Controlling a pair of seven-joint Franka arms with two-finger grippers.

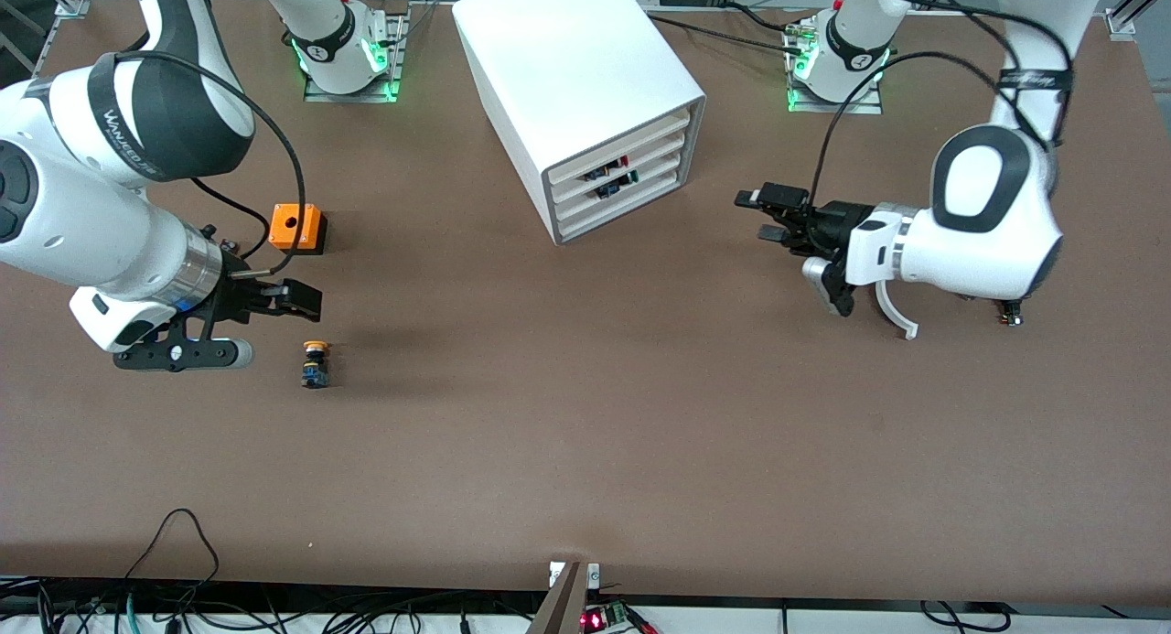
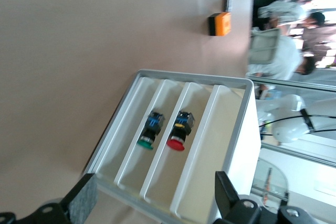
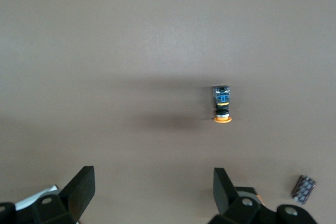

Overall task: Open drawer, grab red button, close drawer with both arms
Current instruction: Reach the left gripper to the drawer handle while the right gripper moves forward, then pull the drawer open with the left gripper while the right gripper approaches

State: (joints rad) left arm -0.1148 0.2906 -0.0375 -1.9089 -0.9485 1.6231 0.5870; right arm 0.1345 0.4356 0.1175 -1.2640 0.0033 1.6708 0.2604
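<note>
Front view: white four-drawer cabinet (image 1: pixel 585 94) sits angled on the brown tabletop (image 1: pixel 585 451) between the two arm bases, with no drawer fronts; the second drawer from the top (image 1: pixel 617 169) is open at the front, with a speck of red showing through its front slot. Left pincer (image 1: pixel 764 215) hangs level over the tabletop toward the left arm's end, pointing at the cabinet's open front, fingers spread wide and empty. Right pincer (image 1: pixel 297 300) hangs high over the tabletop toward the right arm's end, also spread wide with nothing in it. Orange box with a hole (image 1: pixel 295 227) stands on the tabletop near the right pincer, farther from the camera than it; the yellow-capped button (image 1: pixel 316 363) stands nearer the camera, just beside the pincer. Left wrist view: both fingertips (image 2: pixel 84 198) frame the cabinet face, well apart; the red-capped button (image 2: pixel 180 129) lies inside its drawer, a green-capped button (image 2: pixel 150 131) in the drawer next to it; the orange box shows far off. Right wrist view: fingertips (image 3: pixel 81 187) wide over bare tabletop, yellow-capped button lying apart from them, a small dark part (image 3: pixel 303 188) near one finger
</note>
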